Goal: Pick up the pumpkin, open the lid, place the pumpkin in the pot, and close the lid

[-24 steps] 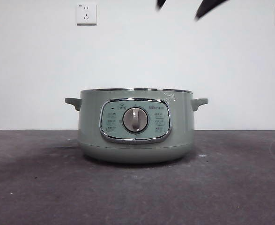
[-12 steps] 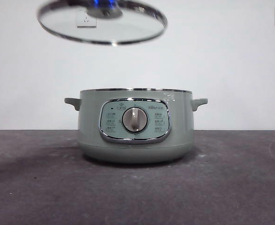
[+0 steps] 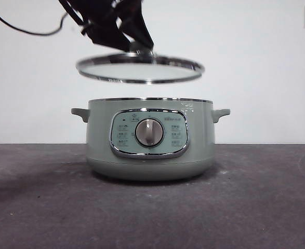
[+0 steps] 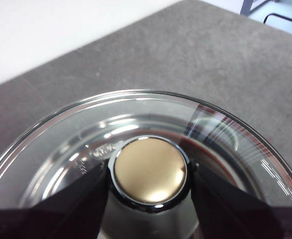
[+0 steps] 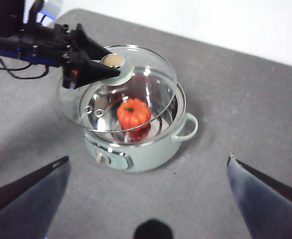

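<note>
Front view: your left gripper (image 3: 137,49) comes in from upper left and holds the lid (image 3: 140,69) by its knob. The lid hangs above the pot (image 3: 150,139), not touching, roughly level, its centre a bit left of the pot's centre. The pumpkin can't be seen from here; the pot wall hides it.

Left wrist view: jaws clamped on either side of the knob (image 4: 149,170), firm hold. Through the glass you see the table top and parts of the pot, blurred.

Right wrist view: right gripper (image 5: 146,184) is high and well back from the pot, jaws spread wide, nothing in them. The pumpkin (image 5: 134,113) sits inside the pot, approx. at the middle, stem up. The lid overlaps the pot's mouth but looks offset toward the left arm's side.

Step in hand, as I judge it: last one, closing the lid. Next you'd need to shift the lid right until its rim is centred over the pot's rim, lower it flat, then let go of the knob.
</note>
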Controlling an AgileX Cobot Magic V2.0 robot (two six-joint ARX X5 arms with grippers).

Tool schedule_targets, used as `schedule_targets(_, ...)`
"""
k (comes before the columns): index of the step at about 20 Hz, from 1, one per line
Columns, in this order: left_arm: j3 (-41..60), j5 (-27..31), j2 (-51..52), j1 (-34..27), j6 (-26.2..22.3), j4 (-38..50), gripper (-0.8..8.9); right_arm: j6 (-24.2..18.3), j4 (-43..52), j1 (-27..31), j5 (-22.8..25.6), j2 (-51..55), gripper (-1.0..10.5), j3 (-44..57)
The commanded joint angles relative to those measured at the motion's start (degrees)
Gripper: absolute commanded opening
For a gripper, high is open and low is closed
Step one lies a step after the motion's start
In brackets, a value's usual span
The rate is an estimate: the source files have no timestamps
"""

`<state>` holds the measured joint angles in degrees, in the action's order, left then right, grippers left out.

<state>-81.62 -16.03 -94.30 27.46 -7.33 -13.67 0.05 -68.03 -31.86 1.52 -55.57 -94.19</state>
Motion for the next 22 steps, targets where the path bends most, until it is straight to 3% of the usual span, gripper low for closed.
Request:
schedule_targets(1,-0.2,-0.5,-1.2,0.3,-0.5,3.9,-0.09,0.5,-0.3,-0.1,0.0,0.1,6.0,0.0)
schedule_targets(16,-0.2,-0.2,-7.2,0.7,-0.4,7.3,-0.09,0.5,-1.1,-0.1,0.0,0.1,6.0,0.0)
schedule_targets(22,-0.2,0.9,-7.3,1.1,-0.4,4.9,-0.09,0.4,-1.1,-0.1,0.0,0.1,6.0,0.0)
